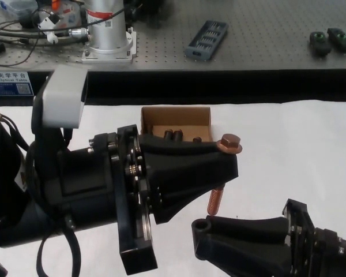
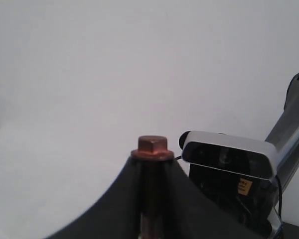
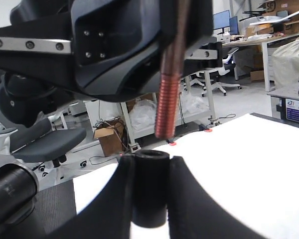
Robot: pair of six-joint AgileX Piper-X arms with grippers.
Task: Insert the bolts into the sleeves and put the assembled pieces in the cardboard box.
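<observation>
My left gripper [image 1: 224,173] is shut on a copper bolt [image 1: 218,196], held upright with its hex head [image 2: 152,146] on top and its threaded tip [image 3: 167,117] pointing down. Just below that tip, with a small gap, a black sleeve [image 3: 150,186] stands upright in my right gripper [image 1: 203,228], which is shut on it. In the high view both arms meet at the near middle of the white table. The cardboard box [image 1: 176,122] lies behind them with dark assembled pieces [image 1: 173,135] inside.
Beyond the white table runs a dark perforated bench with a metal post [image 1: 107,26], a grey tray [image 1: 206,39] and cables. The right arm's wrist camera [image 2: 226,157] shows close by in the left wrist view.
</observation>
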